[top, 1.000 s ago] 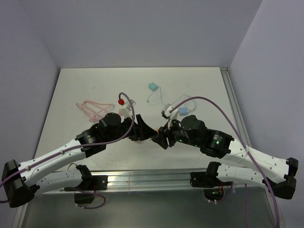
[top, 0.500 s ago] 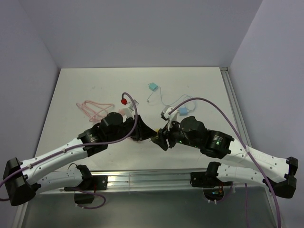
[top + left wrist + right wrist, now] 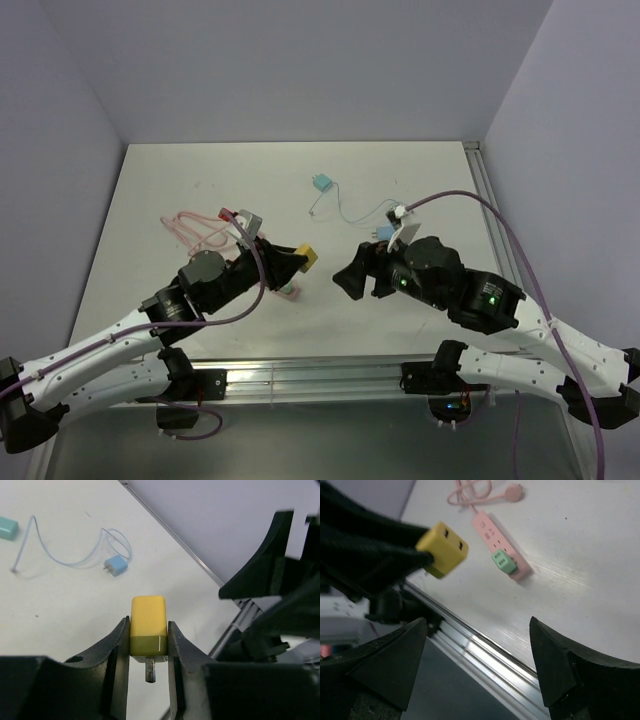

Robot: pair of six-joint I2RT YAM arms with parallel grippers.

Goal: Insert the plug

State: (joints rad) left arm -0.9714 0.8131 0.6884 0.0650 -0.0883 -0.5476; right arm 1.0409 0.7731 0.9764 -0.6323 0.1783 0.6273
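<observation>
My left gripper is shut on a yellow plug and holds it above the table, well clear of the pink power strip. In the left wrist view the yellow plug sits squeezed between both fingers, with one metal prong pointing toward the camera. In the right wrist view the plug hangs to the left of the pink power strip, which has a green adapter plugged in. My right gripper is open and empty, a short way right of the plug.
A teal plug and a blue plug with a thin cable lie at the back middle. The strip's pink cord coils at the left. A metal rail runs along the table's near edge.
Both grippers were together at the table's middle. Now the right gripper has opened and drawn back to the right, and the left gripper has lifted away with the yellow plug.
</observation>
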